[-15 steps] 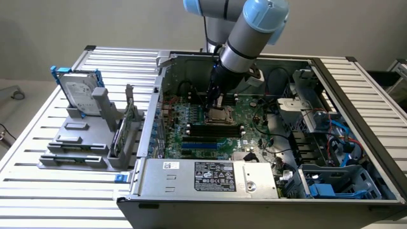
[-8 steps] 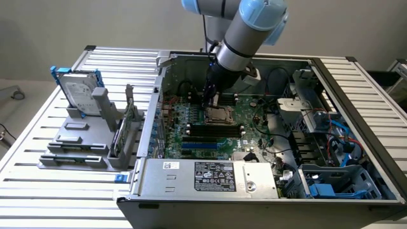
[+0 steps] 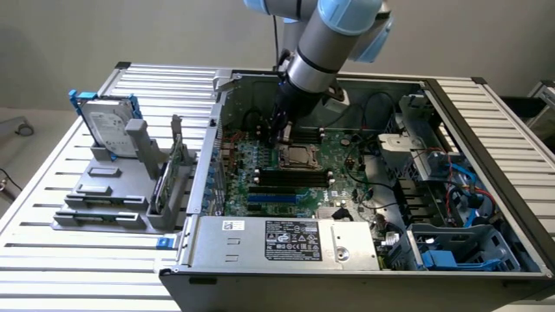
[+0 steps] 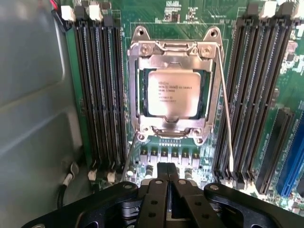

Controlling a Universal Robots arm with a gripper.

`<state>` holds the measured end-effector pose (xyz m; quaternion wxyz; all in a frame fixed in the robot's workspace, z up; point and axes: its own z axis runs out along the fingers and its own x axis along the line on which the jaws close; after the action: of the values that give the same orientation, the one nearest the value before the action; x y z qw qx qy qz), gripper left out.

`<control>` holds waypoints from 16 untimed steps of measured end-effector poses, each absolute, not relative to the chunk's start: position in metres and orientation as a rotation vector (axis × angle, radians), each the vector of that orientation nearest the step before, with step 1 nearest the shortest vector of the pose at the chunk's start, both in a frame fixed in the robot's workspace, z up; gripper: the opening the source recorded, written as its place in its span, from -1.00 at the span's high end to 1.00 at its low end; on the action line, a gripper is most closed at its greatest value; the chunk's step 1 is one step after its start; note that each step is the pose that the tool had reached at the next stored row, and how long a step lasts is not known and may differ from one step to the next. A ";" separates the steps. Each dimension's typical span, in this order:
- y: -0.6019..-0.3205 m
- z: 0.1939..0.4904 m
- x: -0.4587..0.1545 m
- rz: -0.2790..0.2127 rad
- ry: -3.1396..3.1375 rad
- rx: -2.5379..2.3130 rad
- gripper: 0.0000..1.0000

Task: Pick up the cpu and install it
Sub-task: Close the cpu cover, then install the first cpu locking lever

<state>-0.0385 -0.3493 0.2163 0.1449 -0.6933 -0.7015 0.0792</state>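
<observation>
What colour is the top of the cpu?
The cpu is pale silver-grey with tiny dark writing, clearest in the wrist view.

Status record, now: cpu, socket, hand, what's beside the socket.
cpu: small flat square silver-grey cpu, lying flat inside the socket
socket: dark square metal-framed motherboard socket, frame surrounding the cpu
hand: black robot hand, shut, holding nothing, near the socket, not touching the cpu
beside socket: black memory slots in rows on both sides

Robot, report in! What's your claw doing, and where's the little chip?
Gripper shut, empty, hovering over the motherboard. Cpu lying in the metal-framed socket. Nothing covering it.
</observation>
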 end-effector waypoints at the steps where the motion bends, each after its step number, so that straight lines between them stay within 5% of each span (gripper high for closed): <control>1: -0.350 0.218 -0.039 0.228 -2.021 -1.997 0.79; 16: -0.351 0.222 -0.041 0.228 -2.021 -1.997 0.79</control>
<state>-0.0405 -0.3512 0.2216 0.1450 -0.6933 -0.7015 0.0790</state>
